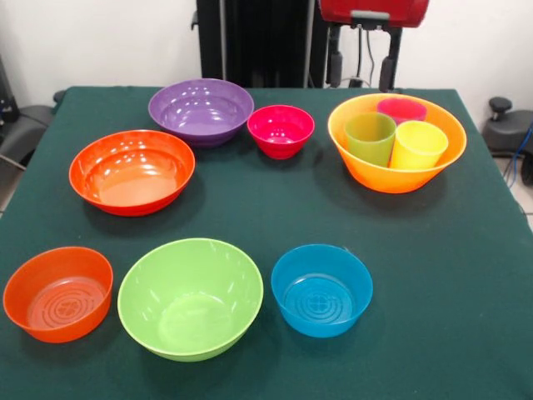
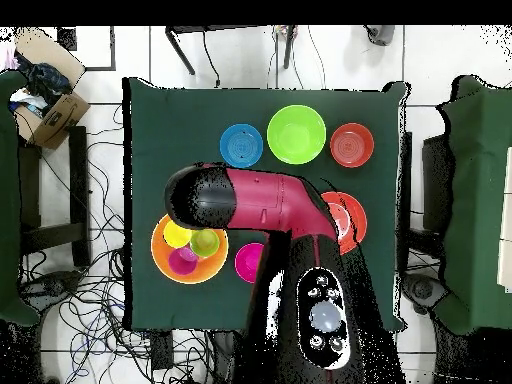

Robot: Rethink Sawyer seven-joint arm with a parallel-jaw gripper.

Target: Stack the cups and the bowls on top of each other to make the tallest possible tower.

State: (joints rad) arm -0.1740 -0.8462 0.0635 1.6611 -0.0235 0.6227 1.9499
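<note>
We see no tower yet. The big orange bowl (image 1: 397, 146) is our landmark: inside it stand the green cup (image 1: 371, 137) and yellow cup (image 1: 417, 143), with a pink-purple cup (image 1: 401, 109) behind them. Just beside it sits the small pink bowl (image 1: 281, 131), then the purple bowl (image 1: 201, 111) and red-orange bowl (image 1: 132, 171). Well apart, along the front edge, lie the blue bowl (image 1: 321, 290), lime green bowl (image 1: 190, 297) and small orange bowl (image 1: 58, 293). The arm (image 2: 262, 203) hangs above the big bowl; the gripper is open and empty. We judge the crowded cups risky: reaching for one could knock its neighbours over.
</note>
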